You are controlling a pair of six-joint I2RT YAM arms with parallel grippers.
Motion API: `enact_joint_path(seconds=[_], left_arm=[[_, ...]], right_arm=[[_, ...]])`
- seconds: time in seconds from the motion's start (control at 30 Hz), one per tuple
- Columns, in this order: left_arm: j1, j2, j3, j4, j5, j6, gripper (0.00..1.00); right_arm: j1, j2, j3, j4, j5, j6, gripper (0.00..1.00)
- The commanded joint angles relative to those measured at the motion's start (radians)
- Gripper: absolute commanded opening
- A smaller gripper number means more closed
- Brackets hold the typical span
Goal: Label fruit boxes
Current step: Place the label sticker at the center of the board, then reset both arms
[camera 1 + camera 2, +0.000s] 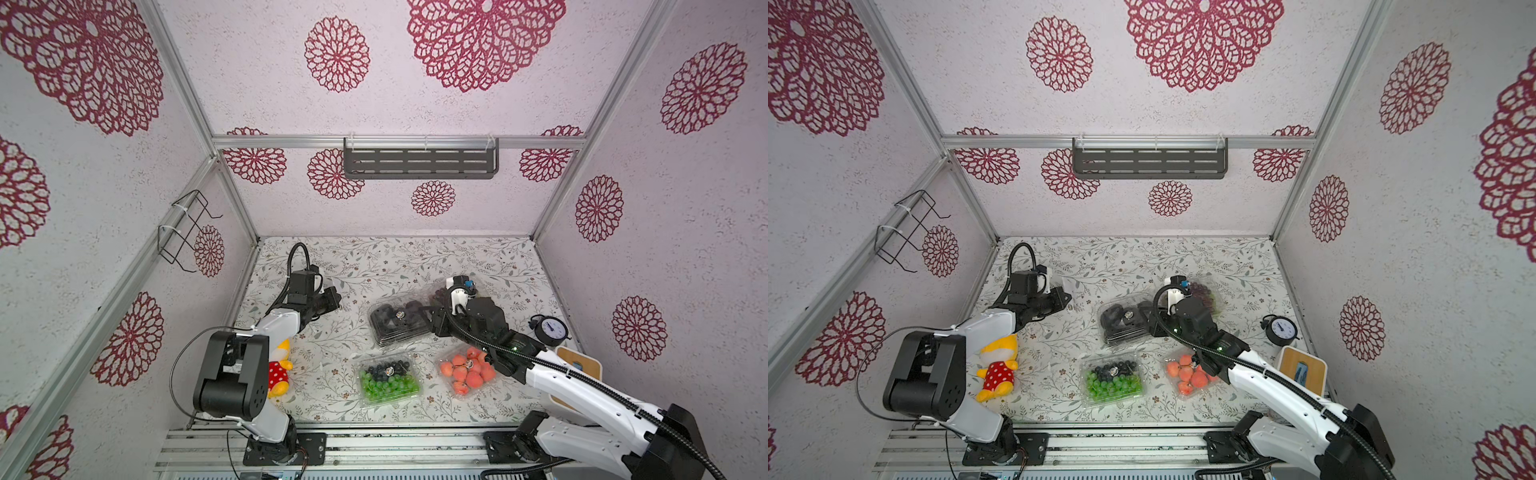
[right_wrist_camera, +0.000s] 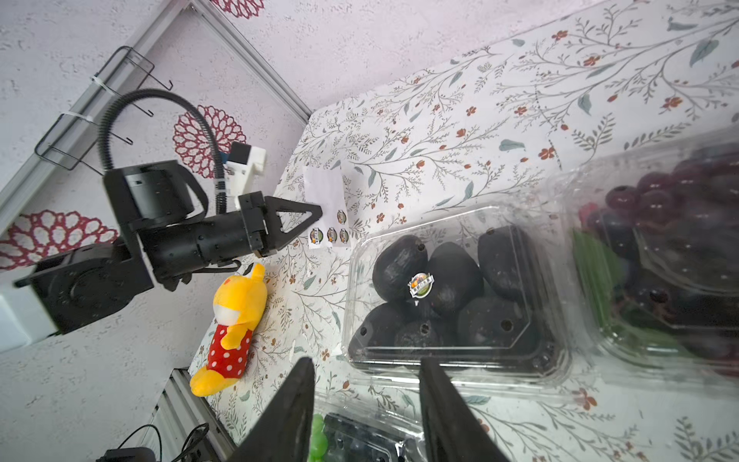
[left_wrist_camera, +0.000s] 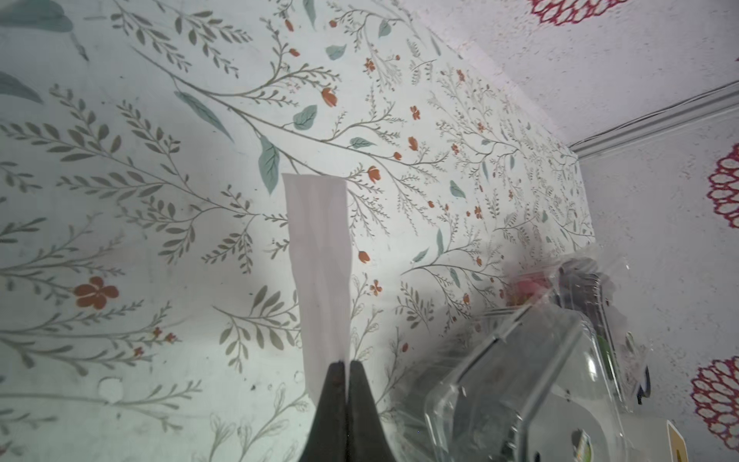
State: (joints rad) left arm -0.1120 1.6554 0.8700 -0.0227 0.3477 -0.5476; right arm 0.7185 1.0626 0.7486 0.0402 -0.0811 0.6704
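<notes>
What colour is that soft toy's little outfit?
Red with white polka dots; the soft toy itself is yellow. Clearest in the right wrist view.

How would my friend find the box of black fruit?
Look at the middle of the flowery table. The black fruit box sits just behind the green-and-blue fruit box, farther back on the table. Only it holds big black fruit.
</notes>
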Motion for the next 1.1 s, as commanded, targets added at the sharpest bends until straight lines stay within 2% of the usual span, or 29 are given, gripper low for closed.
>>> enact_joint_path(seconds=[0.0,0.23,0.37,0.63,0.67,0.7,0.73,0.77,0.83,0.93,0.97,1.0,1.07], left_arm=[[0.009,0.064,0.052,-0.117,-0.009,0.025,0.0],[0.021,0.13,0.127,-0.268,-0.211,0.033,0.05],[0.023,0.095,0.124,-0.306,-0.271,0.04,0.15],[0.021,0.058,0.135,-0.348,-0.339,0.035,0.59],[0.019,0.043,0.136,-0.361,-0.354,0.029,0.74],[0.015,0.023,0.138,-0.375,-0.372,0.025,0.95],[0.009,-0.002,0.138,-0.383,-0.389,0.025,0.98],[0.0,-0.036,0.136,-0.388,-0.409,0.029,0.98],[-0.021,-0.112,0.133,-0.39,-0.44,0.046,0.98],[-0.059,-0.245,0.115,-0.333,-0.541,0.109,0.98],[-0.061,-0.288,0.09,-0.275,-0.568,0.172,0.98],[-0.057,-0.328,0.049,-0.191,-0.582,0.228,0.98],[-0.036,-0.388,-0.03,-0.057,-0.655,0.319,0.98]], right_arm=[[-0.06,-0.026,0.026,0.02,-0.119,-0.054,0.45],[-0.123,-0.04,-0.014,0.057,-0.185,-0.042,0.45],[-0.137,-0.036,-0.032,0.092,-0.203,-0.032,0.45],[-0.177,-0.046,-0.009,0.07,-0.233,-0.055,0.46],[-0.194,-0.049,-0.001,0.058,-0.232,-0.055,0.48],[-0.217,-0.05,0.008,0.045,-0.232,-0.049,0.53],[-0.236,-0.052,0.018,0.036,-0.235,-0.044,0.62],[-0.259,-0.051,0.032,0.021,-0.224,-0.035,0.72],[-0.298,-0.041,0.061,-0.007,-0.176,-0.016,0.83],[-0.375,-0.019,0.111,0.011,-0.124,-0.088,0.85],[-0.398,-0.014,0.129,-0.007,-0.057,-0.123,0.87],[-0.419,-0.013,0.139,-0.028,0.03,-0.152,0.98],[-0.46,-0.01,0.094,0.038,0.166,-0.269,0.98]])
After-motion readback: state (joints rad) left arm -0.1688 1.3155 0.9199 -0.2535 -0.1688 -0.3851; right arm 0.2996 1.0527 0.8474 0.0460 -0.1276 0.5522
